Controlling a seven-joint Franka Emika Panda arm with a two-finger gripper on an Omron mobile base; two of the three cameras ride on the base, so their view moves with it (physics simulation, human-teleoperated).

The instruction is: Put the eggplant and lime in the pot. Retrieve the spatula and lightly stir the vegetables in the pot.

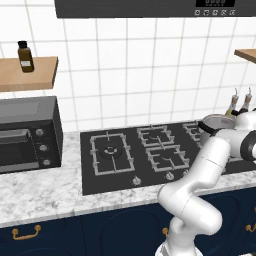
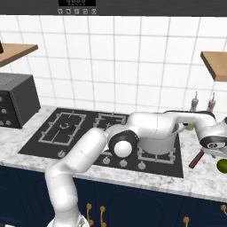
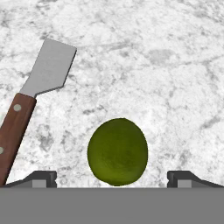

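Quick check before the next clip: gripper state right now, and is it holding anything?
Gripper: open, holding nothing; the lime sits on the counter between its spread fingertips, not gripped.

lime (image 3: 117,152) – green, on marble | spatula (image 3: 30,100) – wood handle, flat beside it | pot (image 2: 160,141) – on stove

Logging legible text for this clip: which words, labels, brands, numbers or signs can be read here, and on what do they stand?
Nothing can be read.
Display on the dark panel above the stove: light digits and small buttons, too blurred to read.
Brown bottle on the wooden shelf: no label legible.
Knobs on the toaster oven: no markings readable.
Lime and spatula: no text.
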